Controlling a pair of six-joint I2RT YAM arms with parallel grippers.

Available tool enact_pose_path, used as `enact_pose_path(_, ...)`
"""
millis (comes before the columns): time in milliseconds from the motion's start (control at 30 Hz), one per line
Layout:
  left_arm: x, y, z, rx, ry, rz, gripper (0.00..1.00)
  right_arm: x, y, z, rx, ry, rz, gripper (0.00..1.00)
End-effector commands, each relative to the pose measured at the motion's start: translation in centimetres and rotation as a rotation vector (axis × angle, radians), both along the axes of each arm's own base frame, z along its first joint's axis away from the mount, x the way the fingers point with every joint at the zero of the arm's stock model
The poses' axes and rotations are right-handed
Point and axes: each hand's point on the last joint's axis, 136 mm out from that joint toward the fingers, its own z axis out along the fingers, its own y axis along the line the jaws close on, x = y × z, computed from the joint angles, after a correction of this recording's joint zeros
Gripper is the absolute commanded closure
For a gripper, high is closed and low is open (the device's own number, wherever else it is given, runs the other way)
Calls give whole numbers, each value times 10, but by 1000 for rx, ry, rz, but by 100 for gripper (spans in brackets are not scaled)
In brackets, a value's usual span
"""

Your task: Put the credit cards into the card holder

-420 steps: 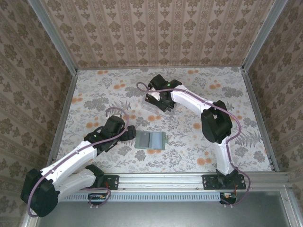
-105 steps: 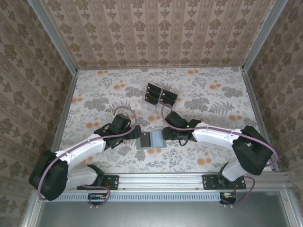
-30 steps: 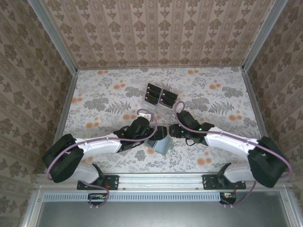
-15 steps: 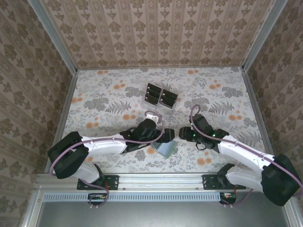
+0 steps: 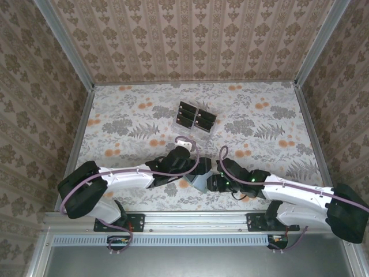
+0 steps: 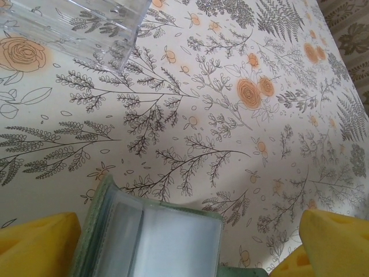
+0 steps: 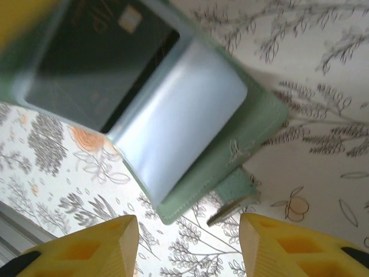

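The sage-green card holder (image 5: 200,182) lies open on the flowered table, its clear sleeves showing. In the right wrist view the card holder (image 7: 230,133) has one black credit card (image 7: 98,63) inside a sleeve. Several more credit cards (image 5: 195,118) stand in the clear rack farther back. My left gripper (image 5: 199,171) is open wide over the holder's far side, and the card holder (image 6: 155,236) sits between its yellow fingers (image 6: 34,242). My right gripper (image 7: 189,222) is open just short of the holder's edge, with nothing between its fingers (image 7: 294,248). In the top view the right gripper (image 5: 214,183) is beside the holder's right side.
The clear tiered rack (image 6: 75,23) stands behind the holder at mid-table. The holder's green closing tab (image 7: 233,193) sticks out near my right fingers. The metal rail (image 5: 196,219) of the table's near edge runs close below both grippers.
My right arm has swung toward the near edge and its jaws have widened. The holder has shifted slightly right and nearer. The left gripper stays open over it.
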Motion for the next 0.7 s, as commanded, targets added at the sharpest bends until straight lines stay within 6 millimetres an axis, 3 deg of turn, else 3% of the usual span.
enact_pose_path(0, -1, 6, 7, -3, -23, 11, 0, -1, 1, -12, -20, 25, -30, 50)
enact_pose_path(333, -2, 12, 5, -1, -19, 20, 0, 14, 7, -22, -93, 4, -31, 54)
enact_pose_path(667, -8, 16, 6, -4, -9, 14, 0, 44, 3, -21, -103, -33, -63, 92)
